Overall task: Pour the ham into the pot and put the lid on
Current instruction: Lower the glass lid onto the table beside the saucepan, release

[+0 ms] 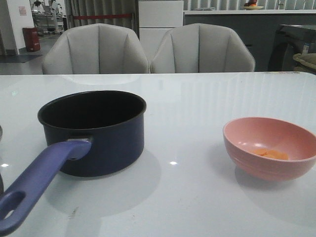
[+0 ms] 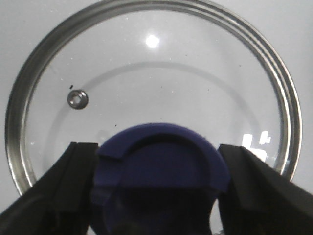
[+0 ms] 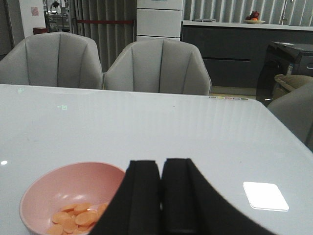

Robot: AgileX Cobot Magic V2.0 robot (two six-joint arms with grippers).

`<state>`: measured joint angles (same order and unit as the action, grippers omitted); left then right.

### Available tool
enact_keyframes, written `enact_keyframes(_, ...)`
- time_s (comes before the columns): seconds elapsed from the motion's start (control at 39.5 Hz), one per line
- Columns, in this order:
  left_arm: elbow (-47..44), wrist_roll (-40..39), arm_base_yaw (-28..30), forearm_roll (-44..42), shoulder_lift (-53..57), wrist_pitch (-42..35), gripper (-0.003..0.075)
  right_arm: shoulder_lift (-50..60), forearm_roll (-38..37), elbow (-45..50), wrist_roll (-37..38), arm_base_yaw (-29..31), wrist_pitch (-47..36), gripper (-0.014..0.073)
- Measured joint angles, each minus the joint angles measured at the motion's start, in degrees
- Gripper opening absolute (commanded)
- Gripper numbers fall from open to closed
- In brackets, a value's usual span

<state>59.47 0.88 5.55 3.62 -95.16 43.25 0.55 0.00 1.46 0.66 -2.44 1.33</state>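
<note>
1. The lid [image 2: 151, 93] lay flat on the white table [image 1: 197, 98], directly under the left gripper [image 2: 159, 191], its blue-purple knob [image 2: 161, 166] sitting between the two black fingers [image 2: 63, 191].
2. The left arm pointed straight down over the lid; its jaws stood spread to either side of the knob, seemingly touching its edges, though I could not tell whether they pressed on it.
3. The ham [image 3: 73, 219] rested in the bottom of the pink bowl [image 3: 63, 188], just beside the right gripper [image 3: 161, 196] in the right wrist view.
4. The right arm was held low and level, facing the two grey chairs [image 3: 156, 66]; its fingers were clenched together with nothing between them.
5. The pot [image 1: 94, 131] stood uncovered and upright on the table's left side, well apart from the bowl, its handle [image 1: 39, 180] running toward the camera.
</note>
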Motion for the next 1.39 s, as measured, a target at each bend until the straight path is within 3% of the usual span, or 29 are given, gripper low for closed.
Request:
enact_keyframes(0.18, 0.00, 0.00, 0.00, 0.11, -2.51, -0.09, 0.0162, 0.00, 0.00, 0.00, 0.00, 0.00, 0.00, 0.0138)
enact_keyframes(0.28, 0.00, 0.00, 0.00, 0.21, -3.53, -0.32, 0.0209, 0.00, 0.00, 0.00, 0.00, 0.00, 0.00, 0.0138)
enact_keyframes(0.53, 0.00, 0.55, 0.00, 1.16, -4.59, -0.32, 0.0518, 0.00, 0.00, 0.00, 0.00, 0.00, 0.00, 0.0138)
enact_keyframes(0.63, 0.00, 1.04, 0.00, 1.16, -4.77, -0.32, 0.0586, 0.00, 0.00, 0.00, 0.00, 0.00, 0.00, 0.0138)
enact_keyframes(1.04, 3.97, 3.23, -2.91, 0.94, -3.90, 4.09, 0.0595, 0.00, 0.00, 0.00, 0.00, 0.00, 0.00, 0.0138)
enact_keyframes(1.39, 3.68, 4.08, -5.50, 1.05, 7.67, 3.89, 0.0595, 0.00, 0.00, 0.00, 0.00, 0.00, 0.00, 0.0138)
